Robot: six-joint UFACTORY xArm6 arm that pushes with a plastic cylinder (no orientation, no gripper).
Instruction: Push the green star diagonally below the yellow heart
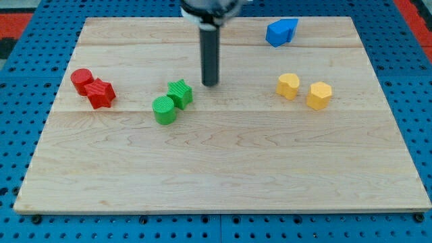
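Observation:
The green star (180, 93) lies left of the board's middle, touching a green cylinder (163, 110) at its lower left. The yellow heart (288, 86) lies at the view's right, with a yellow hexagon (319, 95) just to its right. My tip (210, 84) rests on the board a short way right of the green star and slightly above it, apart from it. The heart is well to the right of my tip.
A red cylinder (82, 80) and a red star (101, 93) touch each other at the view's left. A blue block (281, 32) lies at the view's top right. The wooden board (223, 169) sits on a blue pegboard.

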